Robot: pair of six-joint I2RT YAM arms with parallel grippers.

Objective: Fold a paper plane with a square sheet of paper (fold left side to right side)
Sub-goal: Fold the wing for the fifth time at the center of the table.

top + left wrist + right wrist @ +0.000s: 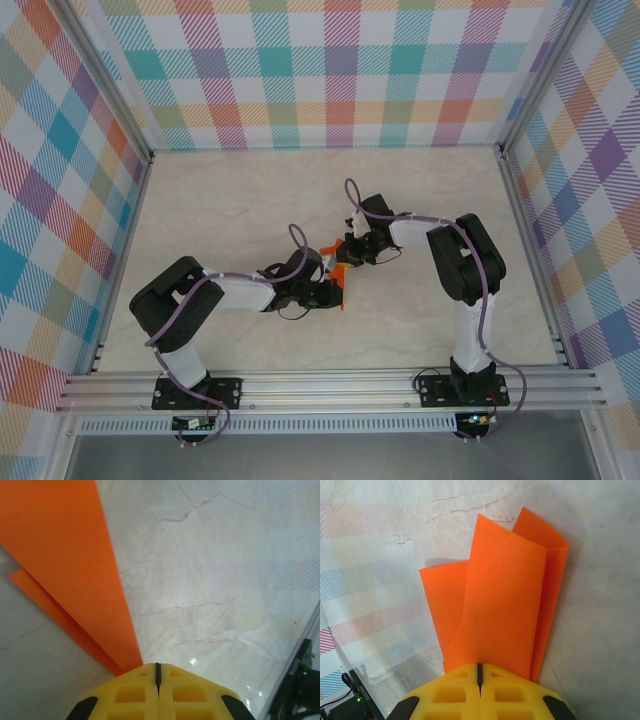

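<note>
square sheet of paper (505, 605): bright orange, already creased into several overlapping layers that fan apart; held just above the marble-look table (600, 645), mid-table between the two arms.
left gripper (158, 669): yellow fingers pressed together, pinching a narrow corner of the paper.
right gripper (480, 669): fingers closed on the near edge of the layered stack.
handling: probably very light and limp, springy at the creases, easy to tear or let slip; best pinched at an edge or corner, through all layers.
</note>
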